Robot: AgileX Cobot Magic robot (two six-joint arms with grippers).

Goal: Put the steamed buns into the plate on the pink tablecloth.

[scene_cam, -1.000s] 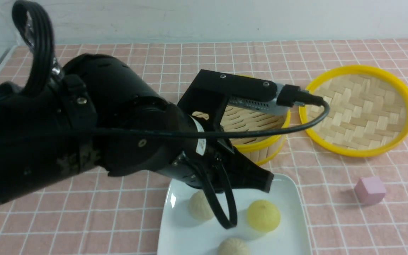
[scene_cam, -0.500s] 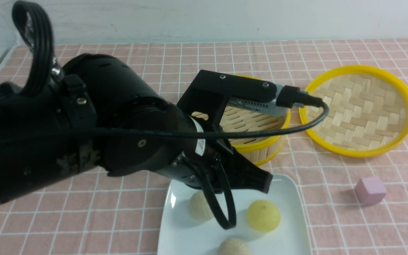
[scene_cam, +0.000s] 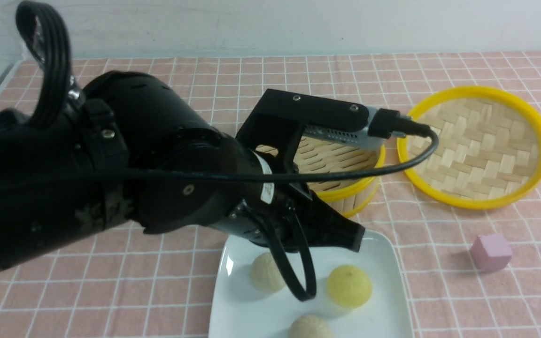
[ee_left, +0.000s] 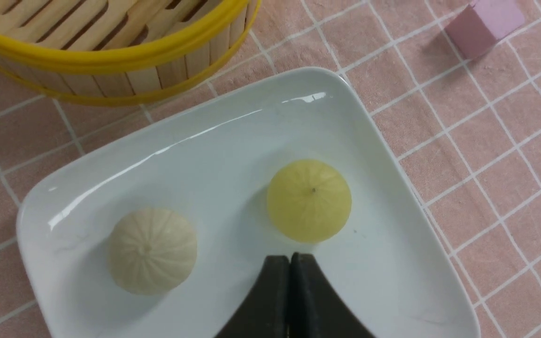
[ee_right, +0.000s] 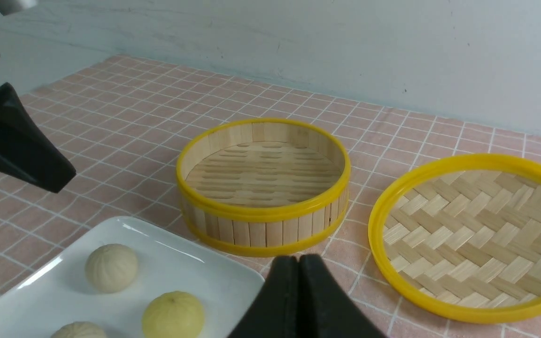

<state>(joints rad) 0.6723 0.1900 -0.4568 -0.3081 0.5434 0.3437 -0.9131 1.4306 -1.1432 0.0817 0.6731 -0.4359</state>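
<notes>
Just ahead of the left fingers (ee_left: pixel 275 291), pressed together and empty, the yellow bun (ee_left: pixel 309 201) sits on the white plate (ee_left: pixel 251 117). A beige bun (ee_left: pixel 153 251) lies off to their side, and a third bun (scene_cam: pixel 310 327) behind them. The right fingers (ee_right: pixel 284 300) are together too. I'd worry the arm's dangling cable loop (scene_cam: pixel 304 296) snags a bun and rolls it onto the pink tablecloth (scene_cam: pixel 158 281).

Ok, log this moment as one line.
steamed buns: all three on plate | bamboo steamer: empty | left gripper: shut, empty, over plate | right gripper: shut, empty
</notes>
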